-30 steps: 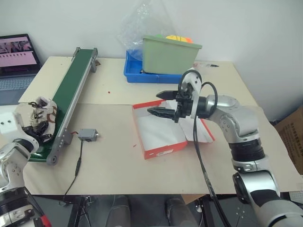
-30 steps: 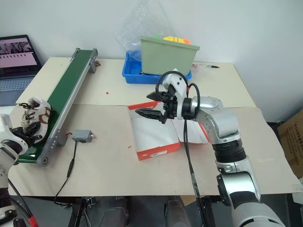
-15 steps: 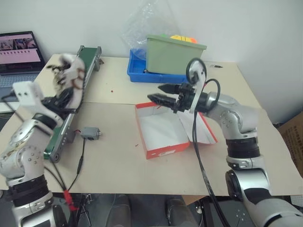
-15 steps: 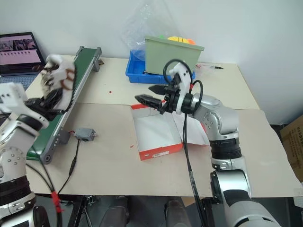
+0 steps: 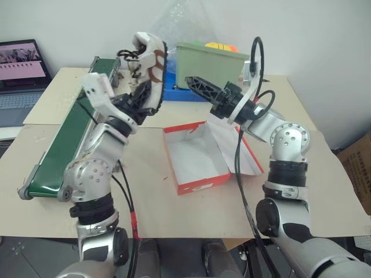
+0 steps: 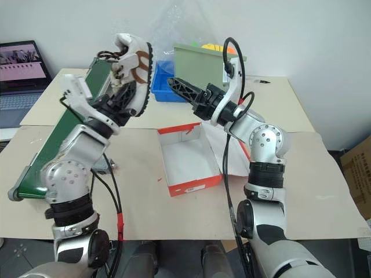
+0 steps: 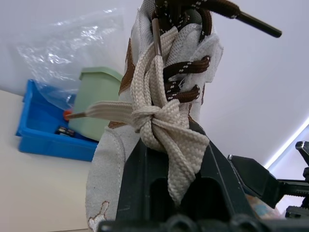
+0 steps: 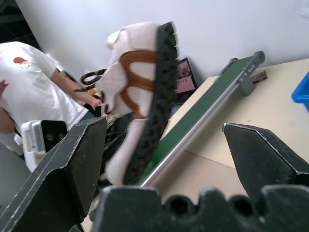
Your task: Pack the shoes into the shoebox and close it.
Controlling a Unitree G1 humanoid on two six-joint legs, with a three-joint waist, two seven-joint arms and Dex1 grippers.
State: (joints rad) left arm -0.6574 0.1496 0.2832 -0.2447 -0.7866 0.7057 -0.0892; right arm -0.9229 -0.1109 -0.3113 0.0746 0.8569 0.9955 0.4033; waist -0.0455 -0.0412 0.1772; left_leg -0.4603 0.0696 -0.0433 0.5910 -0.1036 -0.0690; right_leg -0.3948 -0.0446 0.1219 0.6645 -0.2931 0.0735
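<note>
Between our two raised arms, high above the counter (image 5: 145,191), the left end effector (image 5: 141,92) is clamped shut on one shoe (image 5: 149,58). The shoe stands almost upright, toe down, with its dark sole turned toward the right arm and its laces toward the left arm. The right end effector (image 5: 200,87) has its fingers spread wide with nothing in them, and it points at the sole from just beside it, apart from it. In the right wrist view the shoe (image 8: 140,96) stands between the two fingers but farther out.

The shoebox (image 5: 197,156) lies open on the counter, below the two end effectors and slightly nearer to us, with its white inside bare. We judge that the coming move is either a handover to the right end effector or a lowering of the shoe into the box; the left arm already has the shoe.

Compared with one second ago, the shoe has travelled from low beside the green conveyor (image 5: 58,145) up and toward the middle, and the right end effector has risen and rolled.
</note>
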